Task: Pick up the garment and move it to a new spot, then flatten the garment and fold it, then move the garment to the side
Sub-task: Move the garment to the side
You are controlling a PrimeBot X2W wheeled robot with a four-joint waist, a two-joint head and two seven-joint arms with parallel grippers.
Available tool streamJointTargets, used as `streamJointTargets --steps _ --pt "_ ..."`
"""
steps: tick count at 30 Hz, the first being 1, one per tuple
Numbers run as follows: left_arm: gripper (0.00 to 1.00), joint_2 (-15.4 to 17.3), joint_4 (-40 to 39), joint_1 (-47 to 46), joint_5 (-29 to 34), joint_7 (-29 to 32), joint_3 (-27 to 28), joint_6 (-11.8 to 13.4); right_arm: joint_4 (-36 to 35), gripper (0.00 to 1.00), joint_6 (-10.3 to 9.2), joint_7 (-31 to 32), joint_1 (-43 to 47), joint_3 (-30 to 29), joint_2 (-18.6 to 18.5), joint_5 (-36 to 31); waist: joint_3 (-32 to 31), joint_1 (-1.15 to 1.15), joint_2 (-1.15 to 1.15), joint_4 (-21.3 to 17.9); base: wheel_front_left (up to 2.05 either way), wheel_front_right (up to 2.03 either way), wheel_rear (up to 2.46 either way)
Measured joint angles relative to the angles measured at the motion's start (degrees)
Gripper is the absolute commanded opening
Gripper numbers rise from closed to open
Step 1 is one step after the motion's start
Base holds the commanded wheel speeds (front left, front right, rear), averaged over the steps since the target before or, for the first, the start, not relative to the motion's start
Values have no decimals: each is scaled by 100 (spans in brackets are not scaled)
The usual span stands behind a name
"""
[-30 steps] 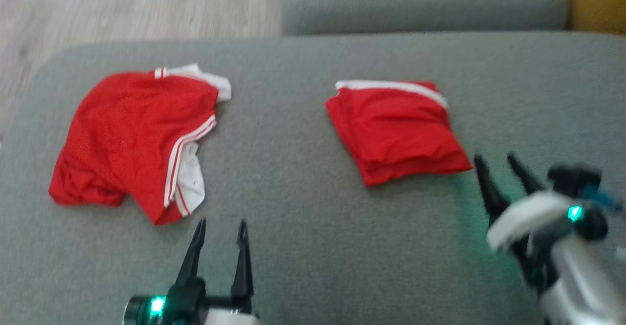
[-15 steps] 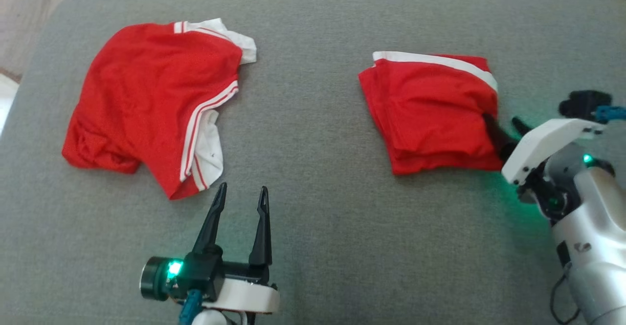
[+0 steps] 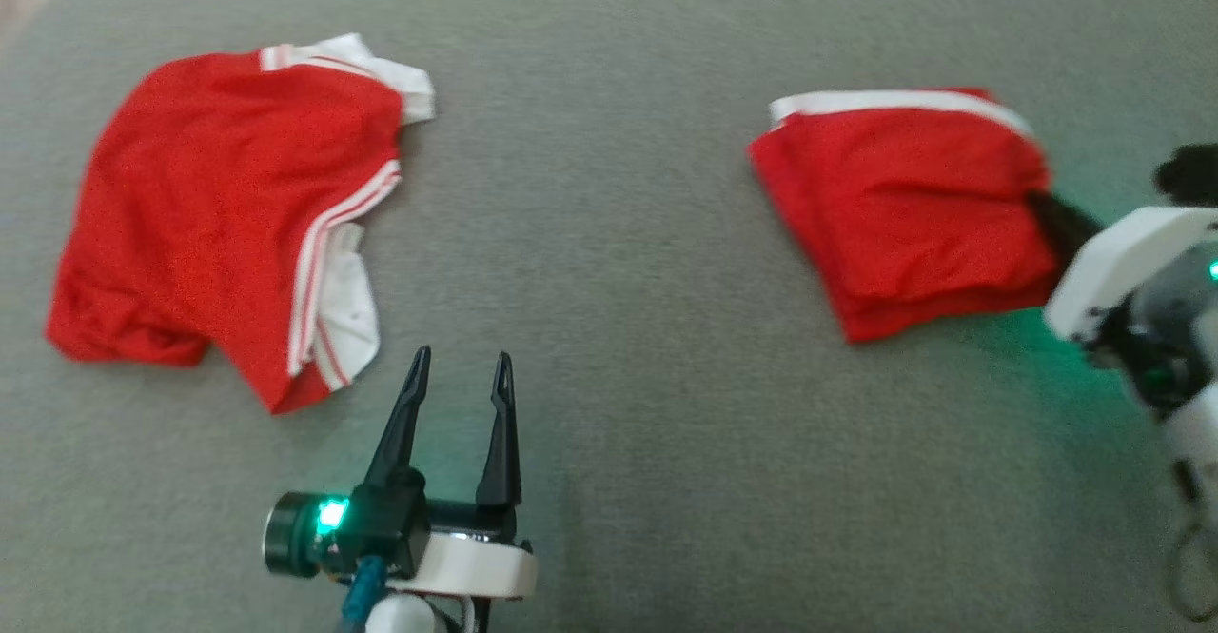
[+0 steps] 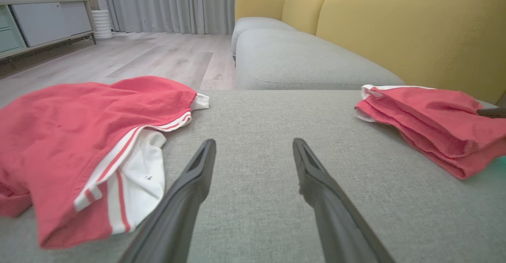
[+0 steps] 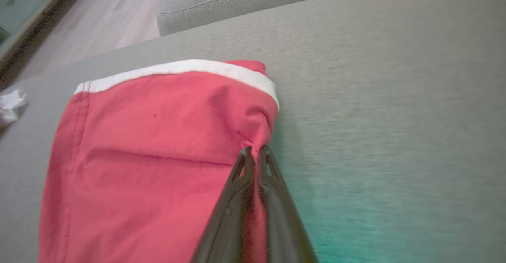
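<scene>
Folded garment (image 3: pixel 904 205): upper right of the head view, on the grey seat (image 3: pixel 618 233); fold judged done.
Right hand (image 5: pixel 255 151): pressed together, pinching the garment's right edge; move to the side judged begun, not finished.
Left hand (image 3: pixel 461 359): spread, empty, bottom centre.
Second garment (image 3: pixel 219 214): upper left, crumpled, unfolded.

Two red garments: one folded garment (image 3: pixel 904 205) and one loose garment (image 3: pixel 219 224). Two grippers: left gripper (image 3: pixel 461 355), right gripper (image 5: pixel 255 148). One grey sofa (image 3: pixel 618 233).
</scene>
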Motion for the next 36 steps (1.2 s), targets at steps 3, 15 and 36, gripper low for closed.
streamJointTargets --steps 3,15,36 --pt "100 0 -12 -85 52 0 47 -49 -78 0 0 2 -77 102 -424 -108 122 0 0 -197 0 0 0" --pt "100 -5 -56 -836 232 0 134 -297 158 0 0 -243 -721 -565 -1617 -510 1003 1 0 -721 0 0 0" --pt "100 -4 215 -330 132 0 134 -234 259 100 1 -2190 -422 -567 -64 -2029 -8 -1 0 -784 0 0 0"
